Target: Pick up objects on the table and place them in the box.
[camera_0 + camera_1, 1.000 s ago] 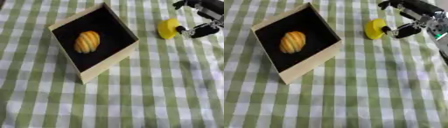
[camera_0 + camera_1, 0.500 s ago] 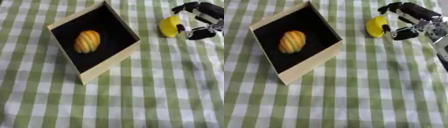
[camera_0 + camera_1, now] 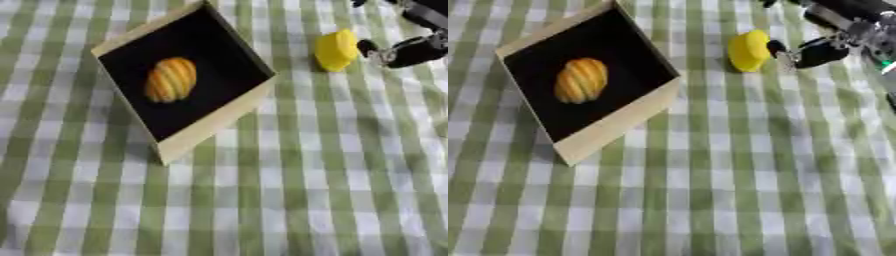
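One shallow square box [image 3: 214,127] with pale tan walls and a black floor sits left of centre, turned corner-on. Inside it lies one oval orange-and-yellow striped object [image 3: 171,79], just left of the middle of the floor. Right of the box, apart from it, one plain yellow rounded object [image 3: 748,50] rests on the cloth. Just beside it, at the top right, is the robot's black and silver right hand [image 3: 822,50]; a dark fingertip sits close against the yellow object's right side, the other fingers run out of view, so I cannot tell how the hand is set. A green-and-white checked tablecloth [image 3: 289,200] covers everything; no room shows.
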`<state>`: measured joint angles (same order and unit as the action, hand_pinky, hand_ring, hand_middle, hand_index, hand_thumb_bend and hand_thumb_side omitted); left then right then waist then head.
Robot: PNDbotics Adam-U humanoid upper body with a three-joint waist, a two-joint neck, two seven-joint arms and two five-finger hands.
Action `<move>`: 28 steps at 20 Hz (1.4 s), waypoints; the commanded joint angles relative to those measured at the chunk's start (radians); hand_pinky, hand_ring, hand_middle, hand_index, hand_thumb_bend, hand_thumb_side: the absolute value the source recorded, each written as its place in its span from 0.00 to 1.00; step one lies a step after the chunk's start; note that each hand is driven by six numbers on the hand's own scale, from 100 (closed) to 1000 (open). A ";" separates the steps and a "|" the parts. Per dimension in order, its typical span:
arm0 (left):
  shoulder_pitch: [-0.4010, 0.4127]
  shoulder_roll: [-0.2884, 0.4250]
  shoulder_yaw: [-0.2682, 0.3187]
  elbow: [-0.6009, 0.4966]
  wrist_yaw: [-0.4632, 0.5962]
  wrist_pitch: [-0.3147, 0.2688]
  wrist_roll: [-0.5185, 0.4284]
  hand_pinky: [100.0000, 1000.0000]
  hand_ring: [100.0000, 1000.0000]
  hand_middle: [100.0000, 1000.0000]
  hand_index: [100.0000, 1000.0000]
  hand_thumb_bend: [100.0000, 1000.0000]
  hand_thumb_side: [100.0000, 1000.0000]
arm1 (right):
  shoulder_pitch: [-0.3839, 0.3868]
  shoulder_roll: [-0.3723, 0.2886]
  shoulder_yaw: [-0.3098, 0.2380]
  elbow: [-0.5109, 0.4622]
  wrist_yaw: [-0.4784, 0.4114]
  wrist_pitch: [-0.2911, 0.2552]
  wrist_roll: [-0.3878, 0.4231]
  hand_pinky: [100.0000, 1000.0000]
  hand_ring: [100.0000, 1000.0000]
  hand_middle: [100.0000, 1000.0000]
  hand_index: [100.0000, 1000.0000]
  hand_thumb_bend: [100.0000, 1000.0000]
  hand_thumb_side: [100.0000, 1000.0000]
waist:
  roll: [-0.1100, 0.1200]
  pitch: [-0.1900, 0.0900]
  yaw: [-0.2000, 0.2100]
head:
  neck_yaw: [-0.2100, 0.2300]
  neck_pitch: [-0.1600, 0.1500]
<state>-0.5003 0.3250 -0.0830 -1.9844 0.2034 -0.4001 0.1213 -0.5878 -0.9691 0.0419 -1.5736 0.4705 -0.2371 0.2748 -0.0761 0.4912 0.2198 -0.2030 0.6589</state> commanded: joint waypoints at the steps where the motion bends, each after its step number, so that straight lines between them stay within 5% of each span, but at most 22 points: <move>1: -0.005 0.018 0.002 -0.016 0.005 0.002 0.001 0.75 0.72 0.78 0.84 0.00 0.64 | -0.009 -0.052 -0.019 -0.031 -0.021 0.007 0.004 0.90 0.89 0.77 0.93 0.11 0.00 | 0.004 -0.036 -0.005 | 0.004 0.005; 6: -0.008 0.017 0.002 -0.016 0.009 0.003 0.000 0.75 0.72 0.78 0.84 0.00 0.64 | -0.005 -0.048 -0.001 -0.036 -0.039 -0.020 0.069 0.91 0.90 0.79 0.94 0.04 0.12 | 0.002 -0.040 -0.007 | 0.001 0.005; 9: -0.012 0.014 0.000 -0.016 0.011 0.005 -0.003 0.75 0.72 0.78 0.84 0.00 0.64 | -0.014 -0.035 0.011 -0.016 -0.017 -0.044 0.111 0.92 0.92 0.82 0.95 0.12 0.19 | 0.001 -0.037 -0.001 | -0.004 0.000; 17: -0.017 0.011 0.002 -0.016 0.013 0.006 -0.004 0.75 0.72 0.77 0.84 0.00 0.64 | -0.034 -0.008 0.028 0.036 0.040 -0.086 0.140 0.92 0.93 0.82 0.95 0.13 0.24 | -0.004 -0.027 0.010 | -0.012 -0.009; 28: -0.024 0.006 -0.001 -0.016 0.011 0.009 -0.011 0.75 0.73 0.78 0.84 0.00 0.65 | -0.016 0.002 0.015 0.074 0.132 -0.063 0.071 0.92 0.93 0.84 0.95 0.22 0.23 | -0.008 -0.004 0.028 | -0.023 -0.035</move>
<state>-0.5117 0.3242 -0.0845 -1.9844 0.2115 -0.3919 0.1129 -0.5967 -0.9428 0.0737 -1.4999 0.5850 -0.3017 0.3553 -0.0867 0.5093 0.2473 -0.2226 0.6390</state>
